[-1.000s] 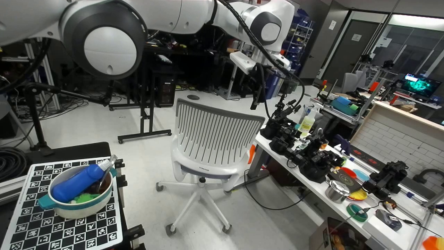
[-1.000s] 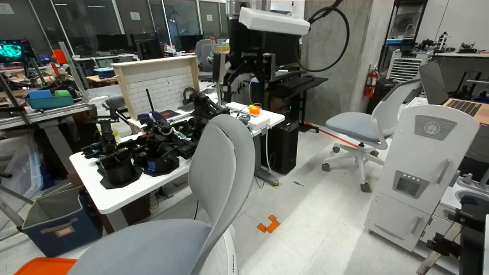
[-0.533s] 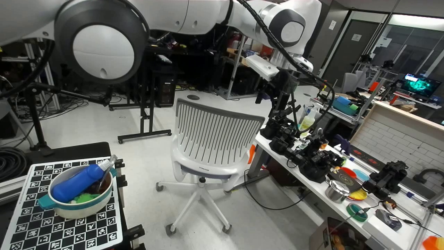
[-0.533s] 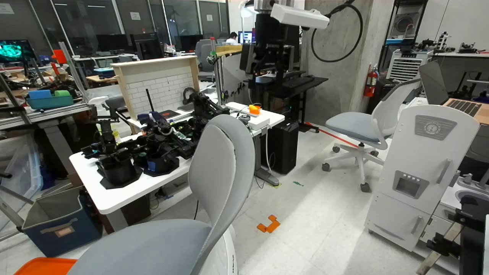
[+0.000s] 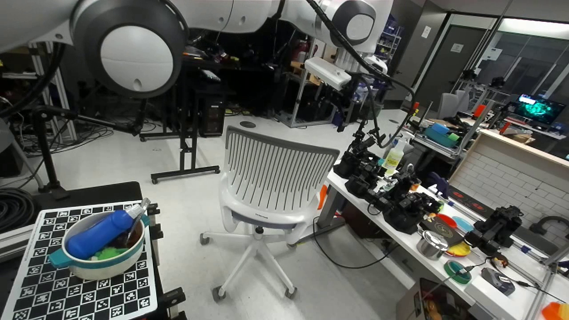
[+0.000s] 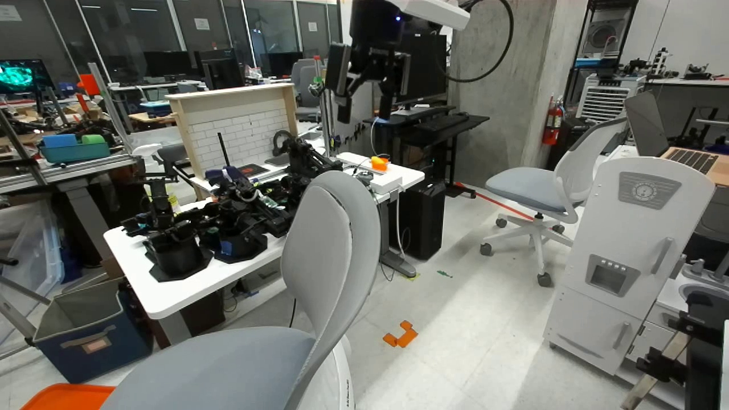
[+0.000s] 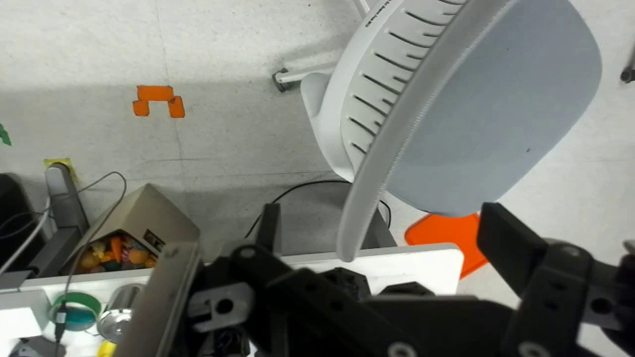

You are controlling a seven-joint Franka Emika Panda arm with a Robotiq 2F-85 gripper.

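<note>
In an exterior view, we look down from behind the chair (image 5: 266,202), arm (image 5: 218,15) close at eleven o'clock. In an exterior view, we stand nearer, chair side-on at seven, desk (image 6: 142,287) near nine. The wrist view faces down; all share both.

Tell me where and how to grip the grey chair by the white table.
Probably by the top rim of the backrest, coming from above and straddling it front to back: the backrest stands roughly upright and its rim looks narrow. The open hand may need turning, as the rim slants across the wrist view.
</note>
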